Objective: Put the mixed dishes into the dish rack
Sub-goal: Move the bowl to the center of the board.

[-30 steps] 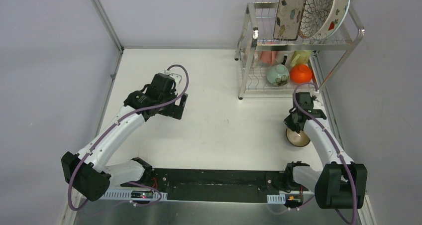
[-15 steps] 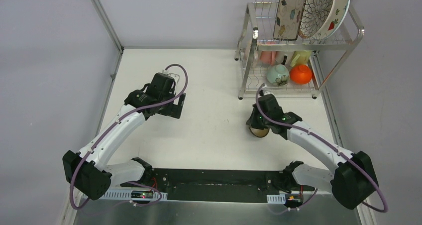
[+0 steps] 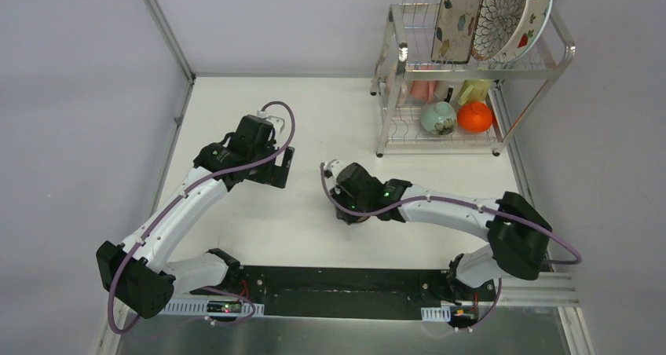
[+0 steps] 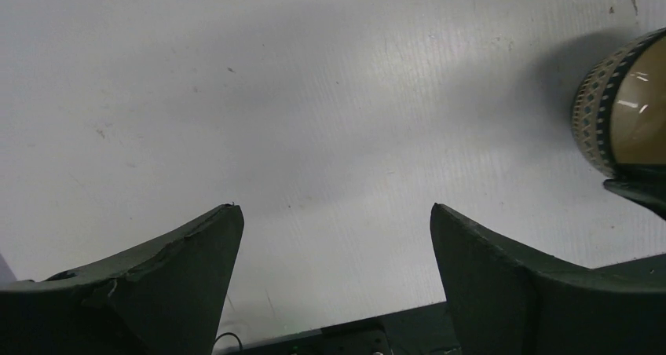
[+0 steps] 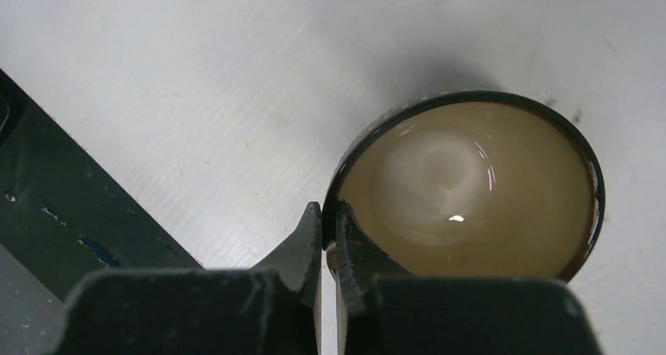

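The right gripper (image 5: 328,214) pinches the rim of a dark brown bowl (image 5: 471,190) near the middle of the table (image 3: 330,111), well apart from the dish rack (image 3: 471,73) at the far right corner. The left gripper (image 4: 334,207) hangs wide open, holding nothing. With only a thin edge pinched, the bowl could swing, slip and drop.

This is a robotics lab test cell. The white tabletop (image 3: 338,119) is boxed in by plain grey panels (image 3: 78,96) fixed to bare aluminium posts (image 3: 165,29). At 6 o'clock a black base plate (image 3: 338,280) carries two white-and-black robot arms, the left arm (image 3: 181,206) and the right arm (image 3: 448,208), with purple cable (image 3: 293,126) looped along them. At 1 o'clock stands a wire dish rack (image 3: 390,96) loaded with crockery, set out as a prop.
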Available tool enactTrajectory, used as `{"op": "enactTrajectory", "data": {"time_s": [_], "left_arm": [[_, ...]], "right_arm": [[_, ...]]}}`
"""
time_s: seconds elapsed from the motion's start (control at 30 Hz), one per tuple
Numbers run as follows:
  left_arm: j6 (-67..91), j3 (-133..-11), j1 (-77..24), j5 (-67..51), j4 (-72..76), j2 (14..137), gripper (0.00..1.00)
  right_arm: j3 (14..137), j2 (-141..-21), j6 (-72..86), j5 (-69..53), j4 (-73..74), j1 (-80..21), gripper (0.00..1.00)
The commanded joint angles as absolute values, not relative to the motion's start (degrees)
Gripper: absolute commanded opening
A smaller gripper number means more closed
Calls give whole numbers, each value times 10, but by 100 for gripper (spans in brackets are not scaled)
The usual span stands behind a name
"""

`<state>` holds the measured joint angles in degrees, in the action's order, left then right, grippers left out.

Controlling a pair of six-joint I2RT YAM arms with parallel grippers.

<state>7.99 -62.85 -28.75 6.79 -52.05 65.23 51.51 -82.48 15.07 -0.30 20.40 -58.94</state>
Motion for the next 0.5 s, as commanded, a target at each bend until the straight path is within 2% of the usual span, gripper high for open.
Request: {"op": "enactTrajectory", "data": {"time_s": [0.0, 0.17, 0.37, 0.47], "left_arm": [[71, -633, -283, 27, -508, 642, 92], [67, -632, -283, 2, -504, 647, 89], [74, -632, -283, -22, -501, 657, 89], [85, -634, -283, -37, -500, 660, 88]], "right_arm": [[572, -887, 108, -25, 192, -637, 1], [604, -916, 96, -4, 215, -668, 12], [605, -903, 104, 15, 217, -674, 41], [591, -879, 113, 18, 203, -674, 49]]}}
